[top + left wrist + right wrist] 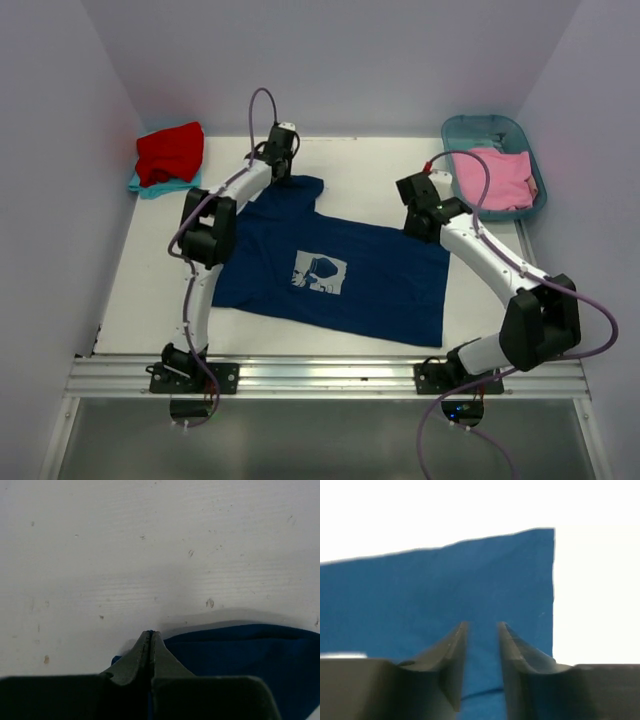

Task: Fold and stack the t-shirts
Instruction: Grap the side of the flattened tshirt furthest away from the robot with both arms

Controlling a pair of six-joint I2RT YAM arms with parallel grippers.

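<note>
four t-shirts in all: one navy t-shirt (390, 285) carrying one pale print (320, 272), one red t-shirt (170, 152), one teal t-shirt (150, 187) and one pink t-shirt (495, 178). one teal tub (470, 128). two arms, one left arm (200, 290) and one right arm (490, 262). two end effectors, the left end effector (151, 635) and the right end effector (482, 627), each with two fingers. one white surface (370, 170). one metal rail (330, 375).

- Teal t-shirt (150, 187): mostly buried under red t-shirt (170, 152); only 1 edge strip showed.
- Navy t-shirt (380, 285): far-left sleeve partly covered by left arm (205, 235) in the top view. It was cut off by the right and bottom edges of the left wrist view, and by the left and bottom edges of the right wrist view.
- Print (319, 272): too small to make out.
</note>
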